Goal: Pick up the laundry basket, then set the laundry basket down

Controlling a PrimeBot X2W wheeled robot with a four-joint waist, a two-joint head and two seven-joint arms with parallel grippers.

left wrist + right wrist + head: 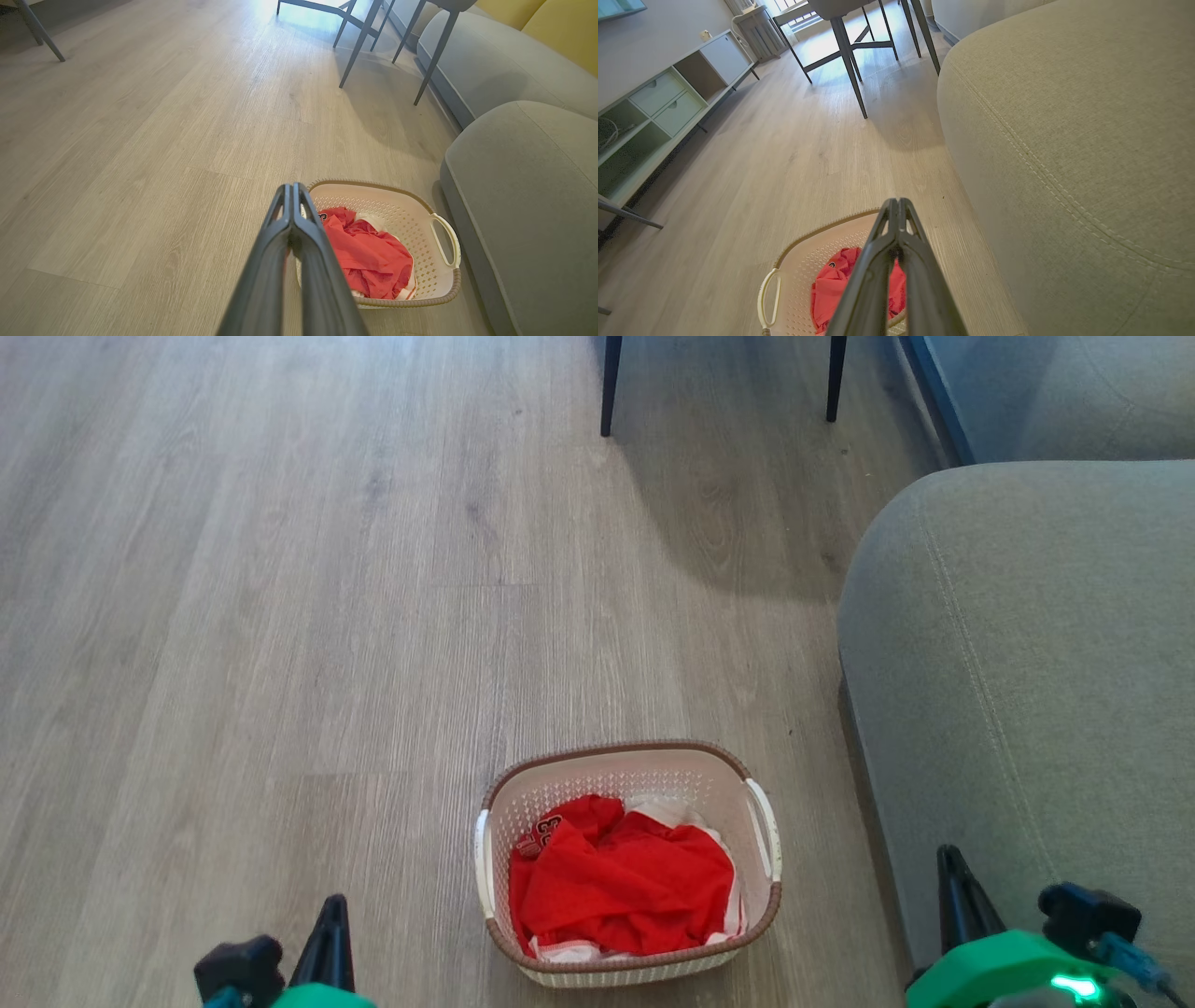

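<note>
While the basket (627,863) sits on the floor (280,616) beside the sofa (1027,663), laundry (621,882) inside, both hands wait empty, fingers pressed together: left hand (331,919) at its eight o'clock, right hand (950,868) at three, probably flanking its handles.

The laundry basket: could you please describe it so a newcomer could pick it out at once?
Find the grey sofa on the right; on the wooden floor just beside its base stands the laundry basket. It is cream-white, perforated, with a brown braided rim, white side handles, and a crumpled red garment inside.
</note>
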